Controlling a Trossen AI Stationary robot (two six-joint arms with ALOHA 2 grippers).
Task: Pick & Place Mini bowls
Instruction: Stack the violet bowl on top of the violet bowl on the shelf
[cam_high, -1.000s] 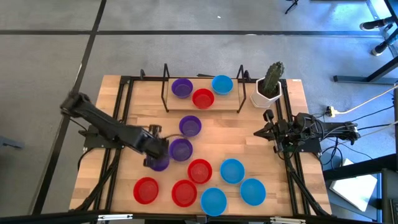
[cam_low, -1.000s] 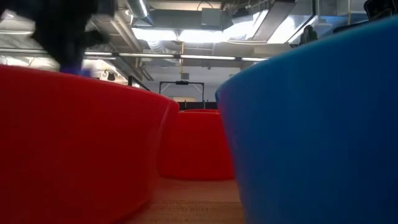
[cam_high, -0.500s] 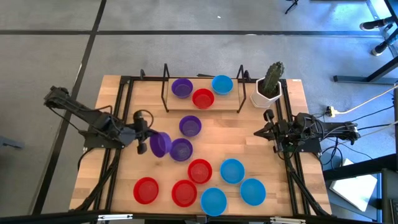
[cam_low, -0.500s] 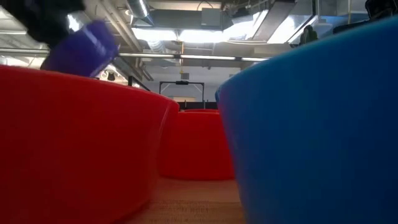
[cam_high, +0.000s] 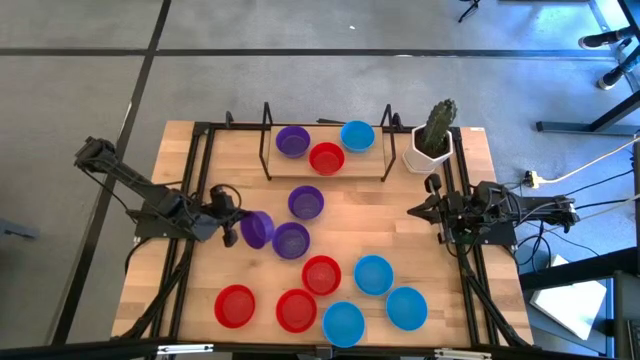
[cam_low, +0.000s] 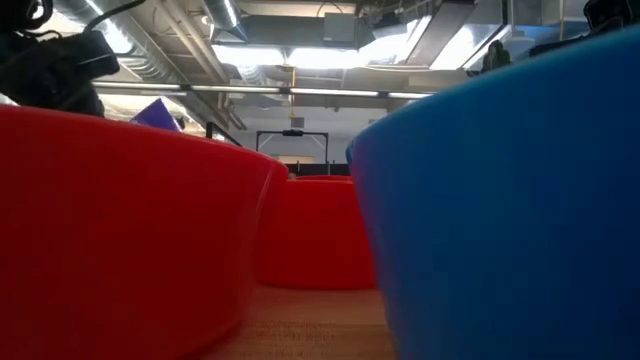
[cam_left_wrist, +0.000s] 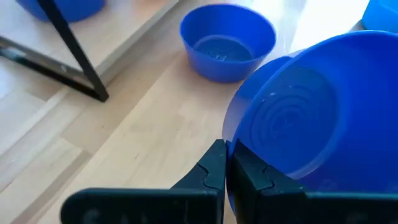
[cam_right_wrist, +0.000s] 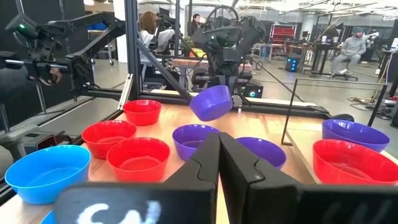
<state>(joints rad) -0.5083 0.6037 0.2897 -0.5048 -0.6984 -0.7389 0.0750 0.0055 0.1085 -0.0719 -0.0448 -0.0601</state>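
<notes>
We see the left gripper (cam_high: 236, 229) pinching a tilted purple mini bowl (cam_high: 257, 230) by its rim above the table (cam_high: 380, 200); level it before setting down.

An open robotics lab: exposed ceiling ducts (cam_low: 300, 75), workbenches (cam_right_wrist: 292, 53), seated people (cam_right_wrist: 354, 43) behind.

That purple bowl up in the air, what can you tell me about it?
The purple bowl is small, round, shallow, and looks like smooth plastic with ringed ridges under its base. The left claw is shut on its rim, holding it tipped on its side above the table, beside two more purple bowls that stand upright.
</notes>
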